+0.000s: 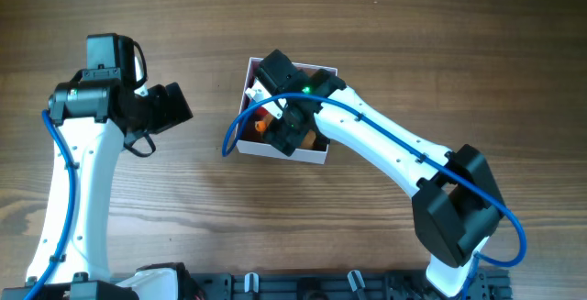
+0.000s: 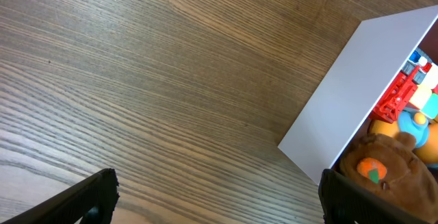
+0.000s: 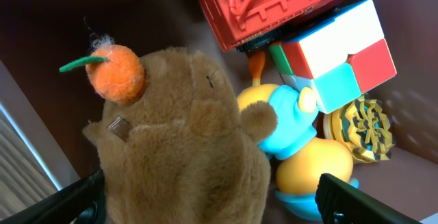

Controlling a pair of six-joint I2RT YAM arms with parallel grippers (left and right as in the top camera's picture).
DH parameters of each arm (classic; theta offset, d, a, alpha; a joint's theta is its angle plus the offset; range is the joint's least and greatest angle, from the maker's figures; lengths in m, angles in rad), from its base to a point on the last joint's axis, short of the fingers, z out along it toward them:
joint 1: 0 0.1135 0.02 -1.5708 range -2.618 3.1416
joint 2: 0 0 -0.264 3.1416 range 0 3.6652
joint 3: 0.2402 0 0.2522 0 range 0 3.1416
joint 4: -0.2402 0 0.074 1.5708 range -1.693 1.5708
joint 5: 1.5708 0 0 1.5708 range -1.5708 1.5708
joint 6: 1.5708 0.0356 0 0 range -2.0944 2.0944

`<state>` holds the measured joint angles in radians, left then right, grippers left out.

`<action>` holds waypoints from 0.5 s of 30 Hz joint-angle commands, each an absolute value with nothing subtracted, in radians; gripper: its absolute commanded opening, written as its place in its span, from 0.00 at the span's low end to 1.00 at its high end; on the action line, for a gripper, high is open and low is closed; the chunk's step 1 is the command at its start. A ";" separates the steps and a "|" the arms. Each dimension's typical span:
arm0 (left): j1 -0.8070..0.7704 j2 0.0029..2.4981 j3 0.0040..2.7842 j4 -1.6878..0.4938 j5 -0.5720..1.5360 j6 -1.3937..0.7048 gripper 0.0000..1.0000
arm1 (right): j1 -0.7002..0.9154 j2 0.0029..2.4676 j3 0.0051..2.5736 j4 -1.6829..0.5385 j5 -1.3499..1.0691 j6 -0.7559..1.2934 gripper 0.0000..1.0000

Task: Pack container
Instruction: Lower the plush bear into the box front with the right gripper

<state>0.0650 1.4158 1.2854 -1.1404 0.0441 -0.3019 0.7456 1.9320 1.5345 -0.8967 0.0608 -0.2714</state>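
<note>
The container (image 1: 280, 151) is a shallow white-walled square box in the middle of the table. Its white side wall (image 2: 339, 97) shows at the right of the left wrist view. Inside lie a brown plush (image 3: 185, 148) with an orange on its head, a red plastic toy (image 3: 256, 5), a colour cube (image 3: 339, 53) and a yellow and blue duck (image 3: 311, 162). My right gripper (image 3: 219, 203) is open inside the box, its fingers either side of the plush. My left gripper (image 2: 219, 196) is open and empty over bare wood, left of the box.
A yellow and black striped toy (image 3: 363, 128) lies by the duck against the box's inner wall. The right arm (image 1: 394, 153) reaches diagonally from the front right to the box. The left arm (image 1: 83, 144) stands at the left.
</note>
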 commanded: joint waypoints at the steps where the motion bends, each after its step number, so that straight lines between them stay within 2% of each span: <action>1: 0.068 1.422 1.279 -1.134 0.056 -0.303 0.95 | 0.754 1.885 1.582 -0.894 0.051 -0.285 0.95; 5: 0.068 1.422 1.279 -1.134 0.056 -0.303 0.95 | 0.754 1.809 1.620 -0.894 -0.010 -0.285 0.94; 6: 0.068 1.422 1.279 -1.134 0.056 -0.303 0.95 | 0.754 1.789 1.623 -0.894 -0.036 -0.284 0.90; 8: 0.068 1.422 1.279 -1.134 0.056 -0.303 0.95 | 0.754 1.755 1.623 -0.901 -0.097 -0.273 0.62; 10: 0.068 1.422 1.279 -1.134 0.056 -0.303 0.95 | 0.753 1.743 1.623 -0.925 -0.106 -0.210 0.16; 11: 0.068 1.422 1.279 -1.134 0.056 -0.303 0.95 | 0.754 1.747 1.622 -0.937 -0.107 -0.191 0.04; 15: 0.068 1.422 1.279 -1.134 0.056 -0.303 0.95 | 0.753 1.775 1.584 -0.950 -0.106 -0.130 0.04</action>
<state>0.0650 1.4158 1.2854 -1.1366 0.0441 -0.3019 0.7475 1.7504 1.6081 -0.9470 -0.0795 -0.1951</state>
